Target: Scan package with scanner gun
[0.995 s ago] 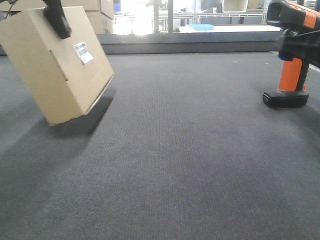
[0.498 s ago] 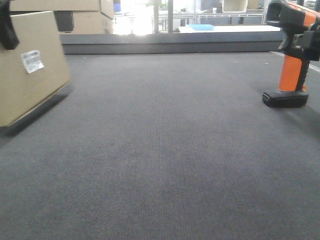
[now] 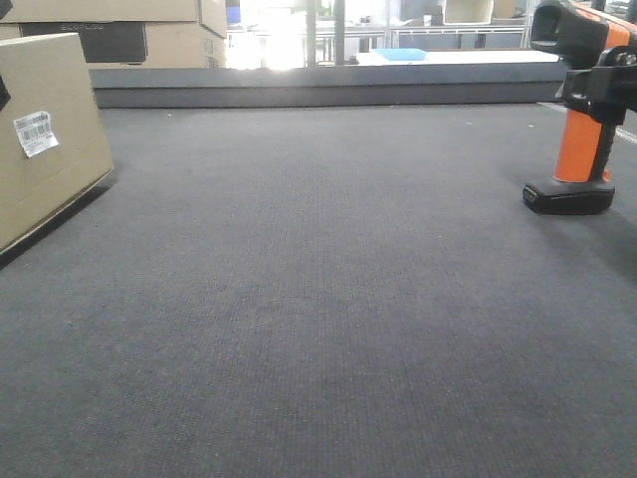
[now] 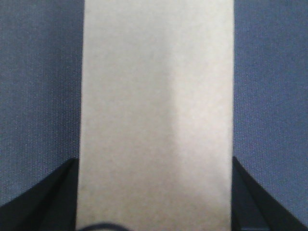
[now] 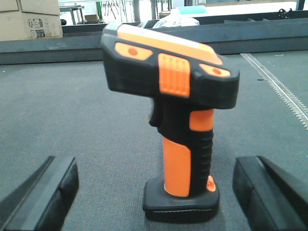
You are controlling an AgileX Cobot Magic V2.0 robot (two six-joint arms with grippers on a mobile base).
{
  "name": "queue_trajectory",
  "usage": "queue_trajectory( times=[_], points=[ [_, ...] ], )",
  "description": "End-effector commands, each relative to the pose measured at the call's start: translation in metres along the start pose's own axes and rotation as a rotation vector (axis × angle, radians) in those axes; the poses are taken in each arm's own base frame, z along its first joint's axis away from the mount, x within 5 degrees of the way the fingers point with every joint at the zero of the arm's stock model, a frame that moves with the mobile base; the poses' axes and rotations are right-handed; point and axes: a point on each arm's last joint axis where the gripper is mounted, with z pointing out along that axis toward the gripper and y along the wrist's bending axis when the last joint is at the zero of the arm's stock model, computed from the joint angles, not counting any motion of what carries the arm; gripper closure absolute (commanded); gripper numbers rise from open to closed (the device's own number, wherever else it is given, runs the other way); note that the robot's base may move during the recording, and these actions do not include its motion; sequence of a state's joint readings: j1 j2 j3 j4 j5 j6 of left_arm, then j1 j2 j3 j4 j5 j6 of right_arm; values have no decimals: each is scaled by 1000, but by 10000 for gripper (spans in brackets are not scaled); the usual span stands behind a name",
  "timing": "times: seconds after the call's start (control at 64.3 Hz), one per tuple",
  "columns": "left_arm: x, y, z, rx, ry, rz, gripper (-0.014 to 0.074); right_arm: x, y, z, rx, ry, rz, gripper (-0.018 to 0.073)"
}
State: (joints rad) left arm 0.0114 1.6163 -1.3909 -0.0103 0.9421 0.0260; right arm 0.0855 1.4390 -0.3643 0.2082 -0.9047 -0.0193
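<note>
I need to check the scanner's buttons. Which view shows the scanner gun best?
The right wrist view: the whole scanner gun stands close between the open right claw. The front view shows it small, cut off at the edge. The left wrist view shows none.

You see package (image 3: 50, 149) at far left of dark carpeted table (image 3: 318, 299), tilted, white barcode label (image 3: 36, 132) facing you. Scanner gun (image 3: 577, 110) stands upright on its base at far right, well apart from package. Printed cardboard boxes (image 3: 119, 30) stacked behind package.

Blown-out window glare behind; soft, close-up blur on the package (image 4: 156, 115).
</note>
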Motion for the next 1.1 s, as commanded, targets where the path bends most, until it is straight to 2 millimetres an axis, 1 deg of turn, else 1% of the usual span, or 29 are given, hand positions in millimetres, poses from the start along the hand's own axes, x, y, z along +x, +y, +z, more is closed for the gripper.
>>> queue_trajectory(
  times=[0.0,0.078,0.14,0.218,0.327,0.389,0.466,0.544,0.606,0.684,0.746,0.809,0.824,0.933,0.98,1.057,1.088],
  points=[
    [-1,0,-5,2,-24,-3,263,-2,-1,-2,-1,-18,-2,-1],
    [-1,0,-5,2,-22,-3,148,-2,-1,-2,-1,-18,-2,-1],
    [-1,0,-5,2,-22,-5,82,-2,-1,-2,-1,-18,-2,-1],
    [-1,1,-5,-8,-22,-8,42,-2,-1,-2,-1,-18,-2,-1],
    [-1,3,-6,-36,-24,-19,38,-4,-1,-3,-1,-27,0,-1],
    [0,5,-11,-58,-30,-21,43,-8,-1,-5,-3,-44,3,-1],
    [1,6,-23,-74,-53,-11,55,-16,0,-9,-7,-78,8,-1],
    [1,6,-41,-77,-101,-11,80,-24,0,-14,-12,-98,15,-1],
    [4,6,-59,-77,-146,-13,116,-29,0,-19,-18,-93,21,-1],
    [8,6,-81,-76,-204,-16,202,-33,1,-25,-26,-59,28,-1],
    [12,5,-100,-74,-252,-18,325,-34,1,-32,-36,-6,34,0],
    [16,5,-112,-68,-285,-23,419,-37,2,-37,-44,19,38,0],
    [17,4,-115,-64,-294,-25,454,-38,2,-40,-47,25,40,0],
    [24,0,-125,-19,-320,-48,643,-45,2,-52,-62,41,48,0],
    [29,-2,-127,4,-328,-60,707,-49,2,-57,-68,42,51,4],
    [40,-4,-125,35,-338,-77,707,-53,3,-66,-80,56,56,40],
    [44,-5,-126,44,-359,-82,707,-54,3,-72,-86,70,58,71]
  ],
)
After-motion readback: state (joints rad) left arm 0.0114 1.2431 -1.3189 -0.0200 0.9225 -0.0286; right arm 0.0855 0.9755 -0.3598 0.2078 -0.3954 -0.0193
